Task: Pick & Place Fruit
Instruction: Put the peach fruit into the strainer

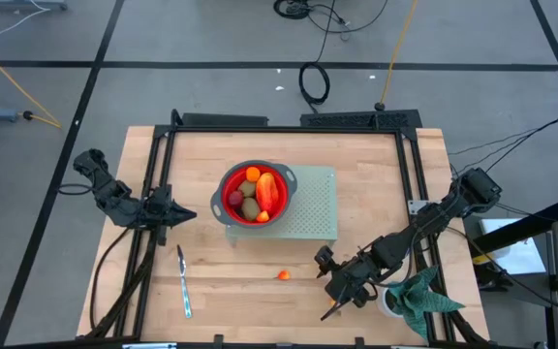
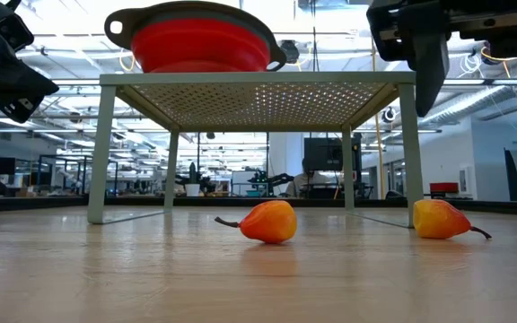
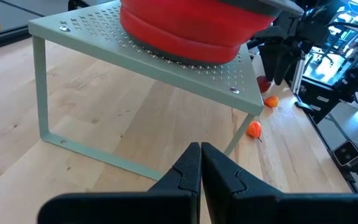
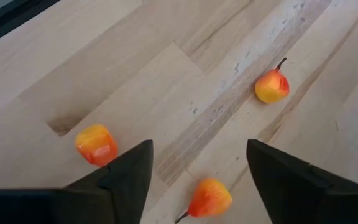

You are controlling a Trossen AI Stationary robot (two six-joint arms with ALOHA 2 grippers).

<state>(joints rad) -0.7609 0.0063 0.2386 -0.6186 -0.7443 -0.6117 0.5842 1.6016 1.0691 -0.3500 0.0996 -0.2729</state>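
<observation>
the right pincer [image 4: 194, 180], fingers apart, hung over a small orange-yellow pear-shaped toy fruit [image 4: 209, 197] on the wooden surface [image 4: 166, 81]; it needed centring before clamping, while the left pincer [image 3: 200, 171] waited with its fingers together.

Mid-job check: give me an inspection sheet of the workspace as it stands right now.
Surface: wooden table, flat, bare wood showing.
Job's things: fruit piled in red bowl on the green perforated stand; three small orange pear-like pieces loose on the wood, one at, one at, one at.
Clutter: silver knife front left; green cloth on white cup front right.
Grippers: left gripper shut, empty, parked at the left edge; right gripper open above the loose pieces, holding nothing.
Cables: several on the floor beyond the table.
Surroundings: open lab hall; nobody clearly seen.
</observation>
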